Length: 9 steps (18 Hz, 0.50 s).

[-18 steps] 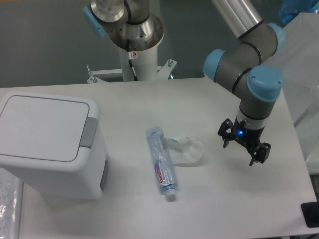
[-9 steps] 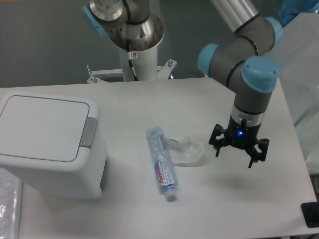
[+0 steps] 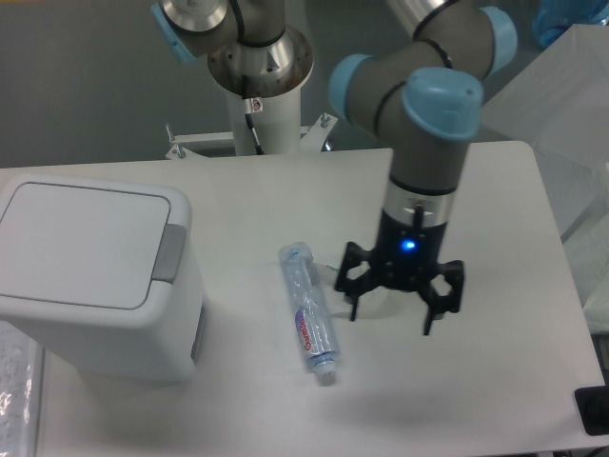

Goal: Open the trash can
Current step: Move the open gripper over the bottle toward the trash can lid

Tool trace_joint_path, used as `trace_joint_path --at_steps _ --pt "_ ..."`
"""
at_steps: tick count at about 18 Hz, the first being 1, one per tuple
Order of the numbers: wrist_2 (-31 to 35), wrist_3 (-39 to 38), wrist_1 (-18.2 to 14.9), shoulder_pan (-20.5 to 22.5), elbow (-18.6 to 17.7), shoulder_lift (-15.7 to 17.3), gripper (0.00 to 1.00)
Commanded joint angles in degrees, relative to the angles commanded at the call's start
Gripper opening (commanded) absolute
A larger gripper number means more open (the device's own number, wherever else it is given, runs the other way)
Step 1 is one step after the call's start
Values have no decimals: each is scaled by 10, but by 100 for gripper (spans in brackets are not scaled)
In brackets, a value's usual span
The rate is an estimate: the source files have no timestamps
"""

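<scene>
The white boxy trash can (image 3: 90,276) stands at the left of the table. Its flat lid (image 3: 76,243) is down and a grey push tab (image 3: 170,253) sits on its right rim. My gripper (image 3: 391,316) hangs over the middle of the table, well to the right of the can, fingers spread wide and holding nothing. It hovers just right of the clear plastic bottle (image 3: 308,308) and partly covers a crumpled clear plastic piece beside the bottle.
The arm's white base column (image 3: 259,100) stands at the back of the table. A dark object (image 3: 594,411) sits at the lower right corner. Translucent sheeting (image 3: 580,162) is at the right edge.
My gripper has moved left from the right side of the table to the middle, now over the crumpled plastic. The trash can and bottle have not moved.
</scene>
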Motion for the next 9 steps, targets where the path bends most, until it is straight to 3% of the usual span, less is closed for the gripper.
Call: trace_joint_path --at_steps 6,9 --pt "-113 -38 -2 -15 -7 45 100" --pt "-120 -42 -4 -21 -30 68 100"
